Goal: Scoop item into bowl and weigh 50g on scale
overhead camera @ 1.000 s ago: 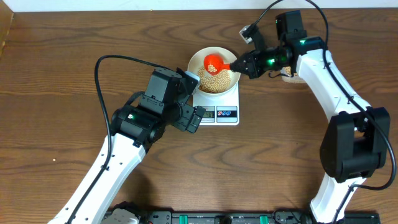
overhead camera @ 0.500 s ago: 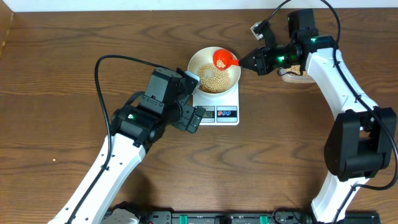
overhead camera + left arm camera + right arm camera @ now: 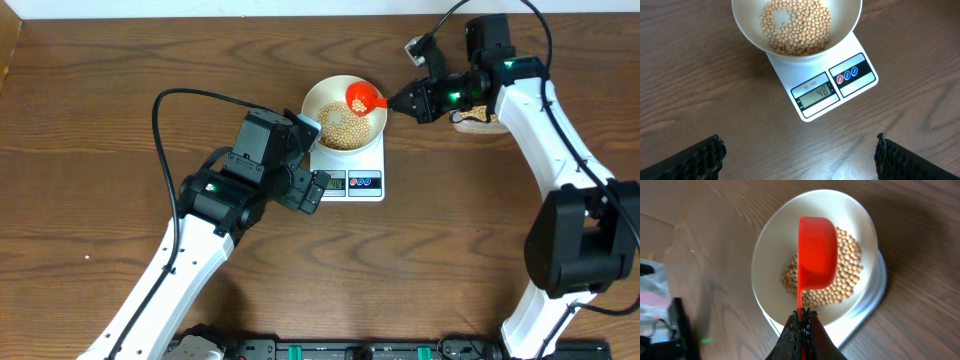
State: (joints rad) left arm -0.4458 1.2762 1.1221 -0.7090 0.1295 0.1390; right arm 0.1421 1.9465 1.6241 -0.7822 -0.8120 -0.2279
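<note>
Since a second ago the right gripper (image 3: 408, 100) has drawn back from over the bowl's middle, carrying the red scoop (image 3: 363, 97) with it. The scoop now hangs over the near rim of the bowl (image 3: 318, 95), straight ahead of the fingertips. The jaws are closed tight on the scoop's thin handle (image 3: 800, 306). The overhead view shows a few beans lying in the cup. In the right wrist view the cup (image 3: 816, 252) sits just beyond the gripper (image 3: 801, 326), above the bowl (image 3: 765, 265) and its beans (image 3: 846, 275).

The left arm has not shifted. The left gripper (image 3: 799, 150) is spread wide and grips nothing; its two fingers (image 3: 702, 160) show at the lower corners of its own view, apart from everything.

Ahead of and below the left gripper stands the scale (image 3: 826, 96) on the table (image 3: 100, 100). The bowl (image 3: 747, 35) rests on the scale's far end. Beans (image 3: 795, 27) cover the bowl's floor in a loose layer, with one bare patch. The display (image 3: 816, 92) reads 48, and the red and blue buttons (image 3: 847, 75) lie beside it.
</note>
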